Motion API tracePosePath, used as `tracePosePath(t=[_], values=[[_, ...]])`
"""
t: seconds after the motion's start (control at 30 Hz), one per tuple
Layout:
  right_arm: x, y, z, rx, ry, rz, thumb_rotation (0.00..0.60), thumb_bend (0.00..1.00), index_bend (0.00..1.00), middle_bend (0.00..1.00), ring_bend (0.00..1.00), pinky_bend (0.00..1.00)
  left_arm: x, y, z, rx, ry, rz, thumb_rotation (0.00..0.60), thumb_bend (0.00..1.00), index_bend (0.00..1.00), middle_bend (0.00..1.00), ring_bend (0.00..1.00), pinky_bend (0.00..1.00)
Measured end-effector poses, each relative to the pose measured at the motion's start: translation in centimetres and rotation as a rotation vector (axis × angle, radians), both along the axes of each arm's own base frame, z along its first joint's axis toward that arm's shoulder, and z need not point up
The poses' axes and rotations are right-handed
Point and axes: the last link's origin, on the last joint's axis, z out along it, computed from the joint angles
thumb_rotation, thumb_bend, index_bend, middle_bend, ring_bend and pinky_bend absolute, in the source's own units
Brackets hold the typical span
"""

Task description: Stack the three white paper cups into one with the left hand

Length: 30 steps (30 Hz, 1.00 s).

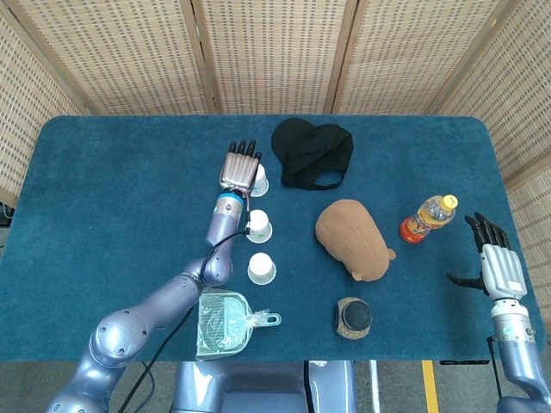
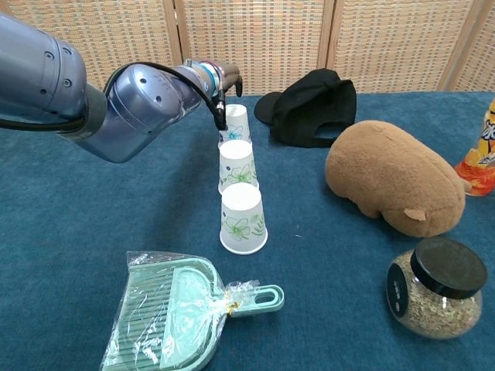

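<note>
Blue cloth table (image 1: 103, 189), wicker screens behind. My left hand (image 1: 239, 169) sits flat beside the far cup (image 1: 259, 179), fingers out straight toward 12 o'clock; I can't tell if it grips. Middle cup (image 1: 259, 225) and near cup (image 1: 262, 268) trail toward 6, upside down, apart. My right hand (image 1: 495, 258) hangs open at 4.

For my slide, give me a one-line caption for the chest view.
Left hand reaches the farthest of three upside-down paper cups lined up on the blue table.

far cup (image 1: 260, 180) half-hidden by left robot hand (image 1: 239, 168)
</note>
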Motion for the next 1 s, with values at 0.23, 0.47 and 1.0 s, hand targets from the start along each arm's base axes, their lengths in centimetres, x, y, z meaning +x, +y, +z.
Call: tracePosePath(t=[0.23,0.47,1.0], values=[[-0.3,-0.1,0.1,-0.003,-0.001,-0.010,0.600,0.11,0.08,0.00,0.00,0.00,0.1,0.0,-0.7,-0.011,0.016,0.007,0.600,0.28,0.19,0.00,0.00,0.06],[-0.4,-0.1,0.2,-0.006,-0.002,-0.012,0.600,0.11,0.09,0.00,0.00,0.00,0.0,-0.1,-1.2,-0.015,0.035,0.007,0.600,0.29,0.27,0.00,0.00,0.06],[-0.3,0.1,0.7,-0.025,-0.013,-0.007,0.600,0.11,0.09,0.00,0.00,0.00,-0.7,-0.2,-1.3,-0.012,0.066,0.007,0.600,0.32,0.46,0.00,0.00,0.06]])
